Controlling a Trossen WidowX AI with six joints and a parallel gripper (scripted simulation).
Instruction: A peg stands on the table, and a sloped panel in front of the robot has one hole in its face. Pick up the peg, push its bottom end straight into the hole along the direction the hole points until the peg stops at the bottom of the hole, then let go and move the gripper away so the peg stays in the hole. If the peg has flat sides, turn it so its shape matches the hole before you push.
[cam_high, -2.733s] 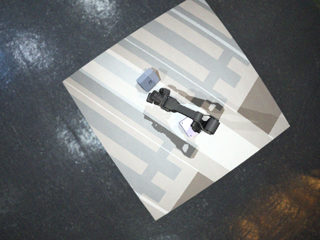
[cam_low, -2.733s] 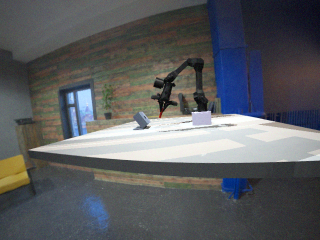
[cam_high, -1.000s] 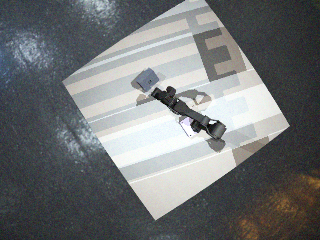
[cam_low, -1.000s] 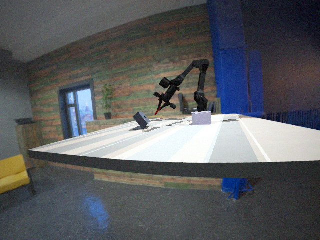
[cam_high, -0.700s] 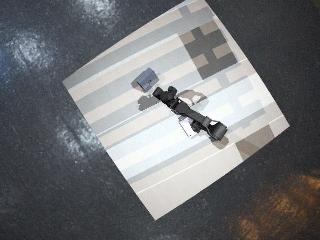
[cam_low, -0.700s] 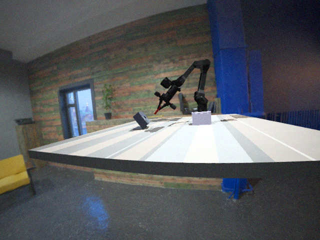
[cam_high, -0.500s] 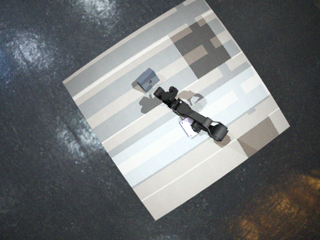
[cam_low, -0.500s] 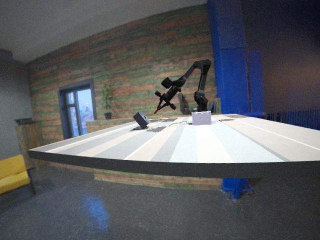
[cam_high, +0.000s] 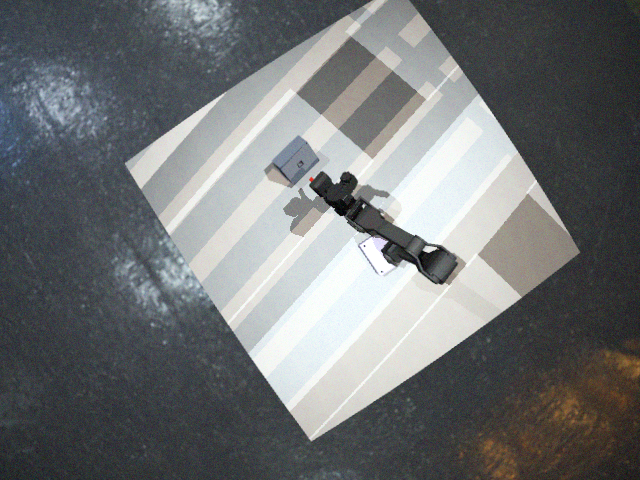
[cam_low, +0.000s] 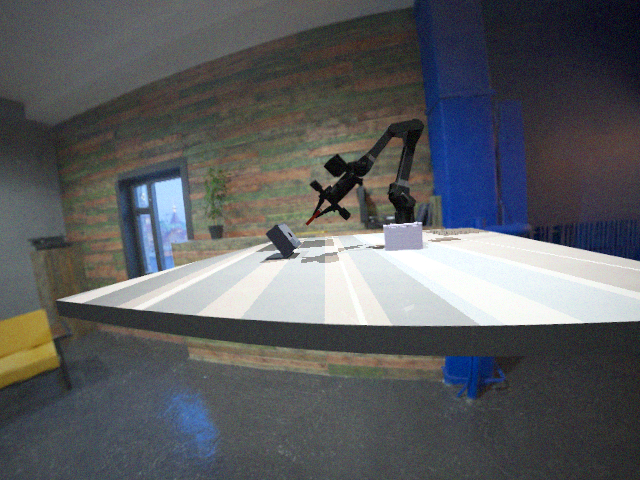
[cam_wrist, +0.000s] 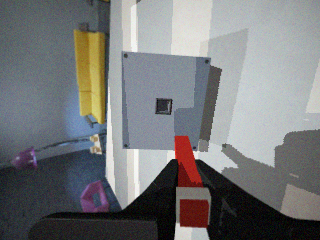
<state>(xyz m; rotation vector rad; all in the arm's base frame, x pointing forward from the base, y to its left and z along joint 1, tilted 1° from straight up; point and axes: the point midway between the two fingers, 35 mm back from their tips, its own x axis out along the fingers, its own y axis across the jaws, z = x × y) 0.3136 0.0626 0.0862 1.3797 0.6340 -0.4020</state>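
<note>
A red square-sided peg (cam_high: 311, 179) (cam_low: 312, 217) (cam_wrist: 186, 155) is held clear of the table. My gripper (cam_low: 318, 211) (cam_wrist: 185, 165) is shut on it, and the peg tilts down toward the panel in the exterior view. The blue-grey sloped panel (cam_high: 289, 164) (cam_low: 281, 240) (cam_wrist: 142, 80) has one square hole (cam_high: 300, 164) (cam_low: 291, 234) (cam_wrist: 164, 106). In the wrist view the peg's far end overlaps the panel's lower edge, below and right of the hole, with its sides turned slightly from the hole's sides. The peg is outside the hole.
A pale lilac block (cam_high: 376, 257) (cam_low: 403, 237) stands beside the arm's base. The striped table (cam_high: 330, 330) (cam_low: 289, 299) carries the panel and arm. The arm's shadow falls near the panel. A yellow bench (cam_low: 25, 343) (cam_wrist: 91, 75) stands beyond the table.
</note>
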